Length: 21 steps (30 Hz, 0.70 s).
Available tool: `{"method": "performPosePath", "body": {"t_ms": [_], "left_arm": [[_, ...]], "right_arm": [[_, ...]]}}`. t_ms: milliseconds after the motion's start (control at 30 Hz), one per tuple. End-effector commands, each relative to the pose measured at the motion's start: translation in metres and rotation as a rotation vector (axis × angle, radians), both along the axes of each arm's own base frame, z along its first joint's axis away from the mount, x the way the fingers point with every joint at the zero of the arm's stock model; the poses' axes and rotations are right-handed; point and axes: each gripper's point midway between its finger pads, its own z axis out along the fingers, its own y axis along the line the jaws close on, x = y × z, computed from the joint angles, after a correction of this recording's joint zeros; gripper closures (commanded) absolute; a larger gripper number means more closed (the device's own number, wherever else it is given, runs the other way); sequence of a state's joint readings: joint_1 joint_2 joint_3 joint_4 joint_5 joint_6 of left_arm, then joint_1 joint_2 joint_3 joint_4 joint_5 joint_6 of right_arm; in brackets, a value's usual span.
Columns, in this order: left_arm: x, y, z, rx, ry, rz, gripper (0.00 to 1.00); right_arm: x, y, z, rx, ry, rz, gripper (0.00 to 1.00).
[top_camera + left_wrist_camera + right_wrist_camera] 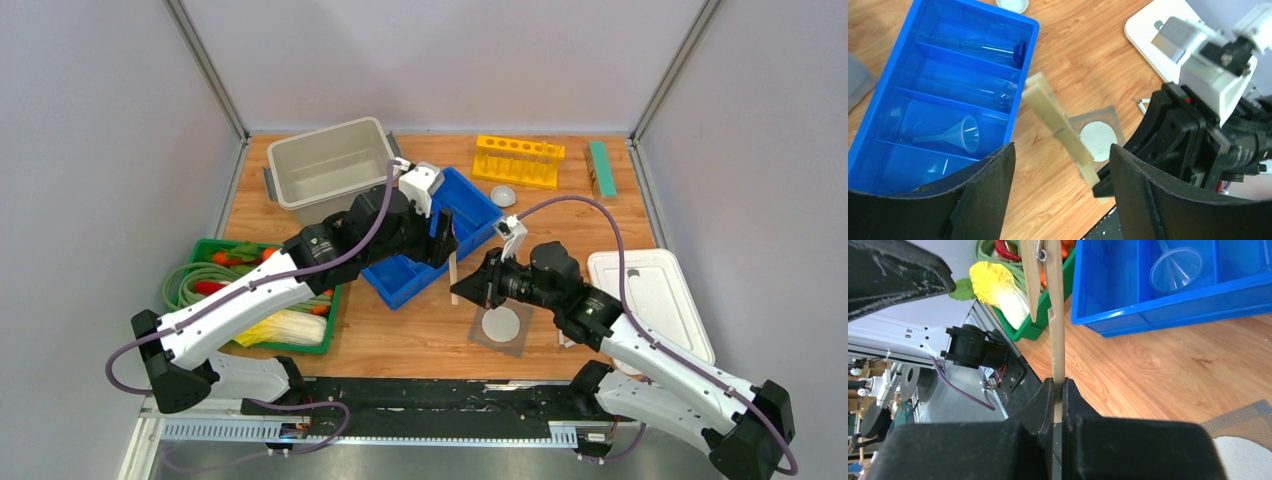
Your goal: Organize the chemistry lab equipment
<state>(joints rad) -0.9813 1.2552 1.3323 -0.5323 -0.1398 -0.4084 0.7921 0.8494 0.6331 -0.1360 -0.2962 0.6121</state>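
While right gripper (1058,386) clenches pale wooden spring-clip holder (1054,315) by one leg at frame centre, beside blue plastic divided tray (386,291), left gripper (1062,151) gapes astride it. Likely light, stiff, smooth; best held on flat sides near spring.

Bright, even overhead light, soft faint shadows, wrist views slightly soft

Left wrist view: a wooden clamp between spread jaws.
The left gripper (1060,150) stands wide, flanking a tilted wooden clamp (1050,110) that the right gripper (1102,184) pinches by its lower end. Ahead-left, a blue tray (958,50) holds a clear funnel (964,134). Ahead lies a grey mesh with white disc (1096,136) on the counter (1088,55).
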Motion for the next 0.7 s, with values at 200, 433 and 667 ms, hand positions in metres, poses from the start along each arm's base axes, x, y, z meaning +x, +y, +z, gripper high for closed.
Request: {"method": "performPosePath", "body": {"t_ms": [200, 433, 667], "left_arm": [[0.018, -0.006, 0.001, -0.094, 0.069, 0.052, 0.34], [0.015, -0.019, -0.005, -0.191, 0.151, -0.016, 0.7], [0.018, -0.015, -0.013, -0.174, 0.157, -0.029, 1.0]], "right_arm": [[0.008, 0.013, 0.03, 0.041, -0.123, -0.033, 1.0], [0.011, 0.018, 0.018, 0.013, -0.099, -0.035, 0.97], [0.011, 0.021, 0.013, 0.003, -0.086, -0.025, 0.69]]}}
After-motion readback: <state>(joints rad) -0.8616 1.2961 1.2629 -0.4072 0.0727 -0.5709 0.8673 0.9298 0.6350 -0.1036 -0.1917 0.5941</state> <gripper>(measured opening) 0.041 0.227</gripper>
